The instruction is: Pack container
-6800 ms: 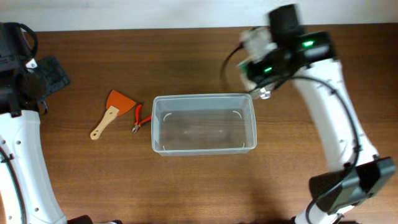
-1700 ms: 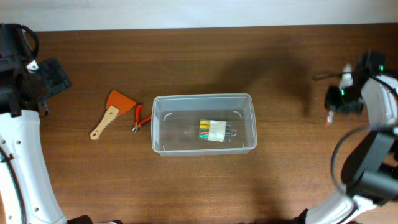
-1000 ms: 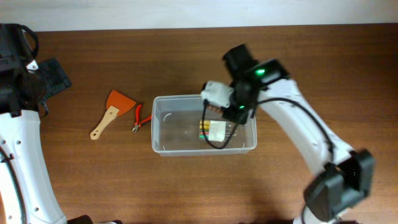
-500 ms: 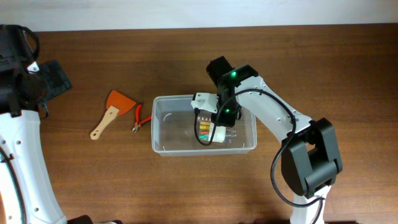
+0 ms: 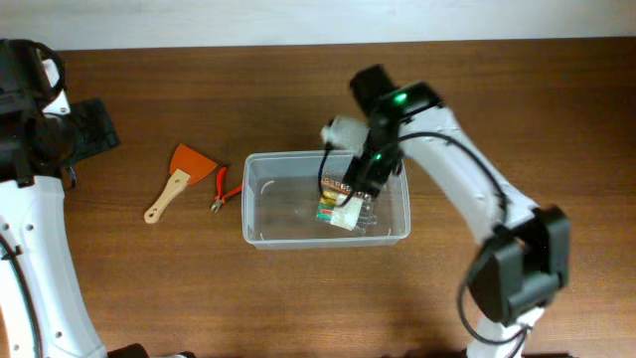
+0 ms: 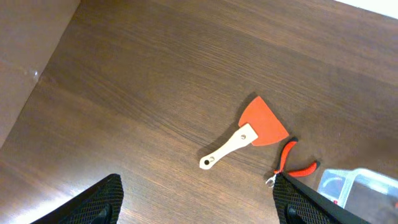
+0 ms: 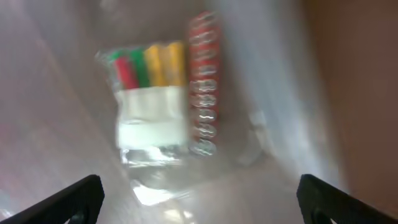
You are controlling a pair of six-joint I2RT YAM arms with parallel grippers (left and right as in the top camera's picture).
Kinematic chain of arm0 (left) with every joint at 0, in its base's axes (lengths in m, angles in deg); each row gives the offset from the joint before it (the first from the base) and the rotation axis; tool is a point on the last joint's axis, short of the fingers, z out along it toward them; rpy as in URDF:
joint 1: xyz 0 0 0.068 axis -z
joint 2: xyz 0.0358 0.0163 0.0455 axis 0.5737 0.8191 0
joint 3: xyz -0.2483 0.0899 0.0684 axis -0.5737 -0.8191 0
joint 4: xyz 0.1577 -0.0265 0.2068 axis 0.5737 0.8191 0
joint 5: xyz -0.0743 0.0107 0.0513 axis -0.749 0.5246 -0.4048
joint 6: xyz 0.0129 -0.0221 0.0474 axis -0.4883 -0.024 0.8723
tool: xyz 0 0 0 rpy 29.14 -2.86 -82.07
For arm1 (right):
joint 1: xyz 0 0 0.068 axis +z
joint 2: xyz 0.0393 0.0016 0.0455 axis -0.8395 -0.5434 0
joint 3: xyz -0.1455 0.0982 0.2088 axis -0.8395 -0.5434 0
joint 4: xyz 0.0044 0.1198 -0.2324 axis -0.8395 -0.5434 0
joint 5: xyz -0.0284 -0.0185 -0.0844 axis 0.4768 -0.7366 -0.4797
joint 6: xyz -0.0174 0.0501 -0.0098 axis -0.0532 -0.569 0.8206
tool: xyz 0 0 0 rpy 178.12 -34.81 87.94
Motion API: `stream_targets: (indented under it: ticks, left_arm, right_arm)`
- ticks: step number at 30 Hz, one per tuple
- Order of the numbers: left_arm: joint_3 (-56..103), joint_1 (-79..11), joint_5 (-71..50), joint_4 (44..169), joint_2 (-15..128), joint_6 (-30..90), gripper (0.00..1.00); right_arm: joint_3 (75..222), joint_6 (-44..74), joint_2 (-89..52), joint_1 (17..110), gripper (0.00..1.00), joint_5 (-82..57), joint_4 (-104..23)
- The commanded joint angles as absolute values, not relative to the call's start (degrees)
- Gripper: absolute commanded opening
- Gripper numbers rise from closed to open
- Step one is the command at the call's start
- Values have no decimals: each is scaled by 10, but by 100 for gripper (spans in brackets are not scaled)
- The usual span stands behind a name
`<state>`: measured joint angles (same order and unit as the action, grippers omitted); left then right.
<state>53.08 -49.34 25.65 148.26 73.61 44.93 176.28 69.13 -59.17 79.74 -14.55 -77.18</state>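
R gripper [image 7: 199, 190] wide open, empty, above container [image 5: 281, 206].

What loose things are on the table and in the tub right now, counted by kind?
container: 1
orange scraper: 1
red-handled pliers: 1
marker pack, in the container: 1
red strip, beside the pack, too blurred to identify: 1
Total: 5

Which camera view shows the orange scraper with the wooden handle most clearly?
The left wrist view: the orange scraper lies there large and unobstructed, with its blade, handle and handle hole all sharp. The overhead view shows it whole too, but much smaller. The right wrist view does not show it at all.
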Motion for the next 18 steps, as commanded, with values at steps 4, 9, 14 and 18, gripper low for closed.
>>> stream_targets:
  ticks: [4, 9, 14, 18]
  left_arm:
    - [527, -486, 215, 1488, 747, 508, 79]
    - [478, -486, 215, 1495, 779, 611, 80]
    - [382, -486, 215, 1477, 831, 729, 80]
    - [326, -482, 212, 1430, 870, 755, 80]
  right_arm:
    - [1878, 508, -472, 679, 99, -199, -795]
    - [1887, 420, -441, 555, 99, -158, -821]
    - [1887, 417, -443, 484, 99, -127, -859]
    - [1887, 417, -444, 472, 99, -128, -860]
